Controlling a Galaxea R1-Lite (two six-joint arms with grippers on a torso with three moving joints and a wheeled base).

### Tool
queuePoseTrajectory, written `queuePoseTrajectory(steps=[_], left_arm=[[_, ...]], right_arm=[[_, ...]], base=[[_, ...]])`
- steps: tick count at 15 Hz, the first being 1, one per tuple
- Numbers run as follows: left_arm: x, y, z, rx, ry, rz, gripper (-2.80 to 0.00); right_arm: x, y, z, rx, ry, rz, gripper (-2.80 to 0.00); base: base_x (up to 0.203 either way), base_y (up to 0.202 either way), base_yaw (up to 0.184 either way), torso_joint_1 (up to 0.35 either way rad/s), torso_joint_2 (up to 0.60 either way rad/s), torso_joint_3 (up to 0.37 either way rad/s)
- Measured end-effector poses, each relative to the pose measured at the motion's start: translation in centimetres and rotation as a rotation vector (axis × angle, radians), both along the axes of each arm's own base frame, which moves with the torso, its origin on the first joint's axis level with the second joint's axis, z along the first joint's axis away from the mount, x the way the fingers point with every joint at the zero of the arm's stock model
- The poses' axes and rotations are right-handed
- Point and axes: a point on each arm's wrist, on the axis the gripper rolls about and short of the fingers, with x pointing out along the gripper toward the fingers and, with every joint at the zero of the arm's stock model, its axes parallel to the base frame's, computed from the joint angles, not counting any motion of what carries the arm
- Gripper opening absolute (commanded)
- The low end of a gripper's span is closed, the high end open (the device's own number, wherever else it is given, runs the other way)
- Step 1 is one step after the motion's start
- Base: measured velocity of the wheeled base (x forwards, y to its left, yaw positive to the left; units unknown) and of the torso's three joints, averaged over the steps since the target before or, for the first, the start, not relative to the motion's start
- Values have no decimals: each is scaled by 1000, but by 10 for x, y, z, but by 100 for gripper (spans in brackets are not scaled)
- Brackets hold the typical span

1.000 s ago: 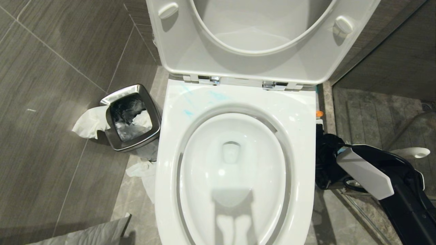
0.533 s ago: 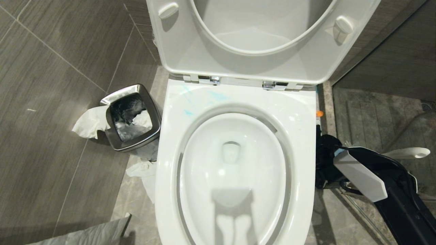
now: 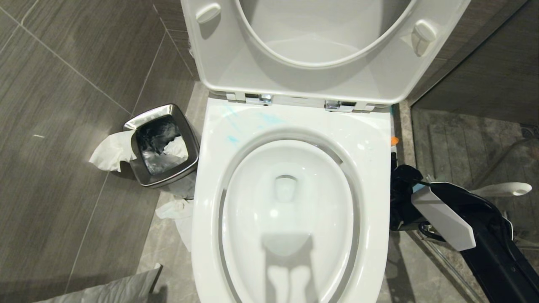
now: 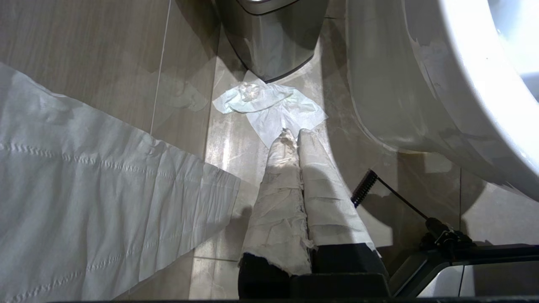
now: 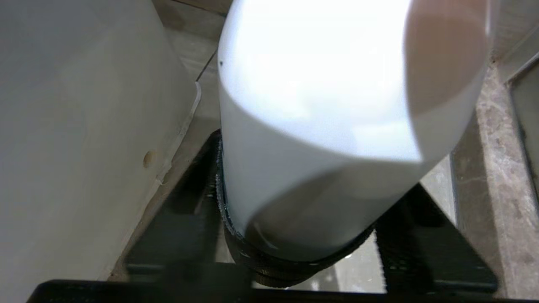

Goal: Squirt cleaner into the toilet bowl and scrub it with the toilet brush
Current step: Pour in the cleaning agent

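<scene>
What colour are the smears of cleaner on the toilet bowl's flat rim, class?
Turquoise-blue cleaner on the white toilet bowl rim; clearest in the head view.

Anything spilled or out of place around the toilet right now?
Yes. Turquoise-blue cleaner streaks lie on the white ceramic toilet bowl's flat rim, back-left corner, not in the basin. Crumpled white tissue hangs over the square steel waste bin, and more tissue lies on the floor beside the toilet.

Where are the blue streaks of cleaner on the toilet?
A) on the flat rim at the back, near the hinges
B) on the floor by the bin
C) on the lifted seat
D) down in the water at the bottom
A: the cleaner shows as turquoise smears on the back part of the toilet bowl rim, just below the hinges.
</scene>
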Motion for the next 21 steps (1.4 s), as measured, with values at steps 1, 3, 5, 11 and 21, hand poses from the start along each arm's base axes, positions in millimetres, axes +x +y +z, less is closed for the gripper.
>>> queuePoseTrajectory(steps=[1,3,5,11,21], left_arm=[[0,0,0,0,0,0,-280],[0,0,0,1,0,0,-280],[0,0,0,0,0,0,-280],[0,0,0,0,0,0,-280],[0,0,0,-1,0,0,-280]], right_arm=[[0,0,0,-1,0,1,-280],[0,0,-1,-1,1,0,-280],[0,0,-1,-1,2,1,-280],[-7,-1,13,5,21,-10,-280],[-47,-6,92,11,2,-25,-280]], base=[[0,0,0,0,0,0],[0,0,0,0,0,0],[0,0,0,0,0,0],[0,0,0,0,0,0],[0,0,0,0,0,0]])
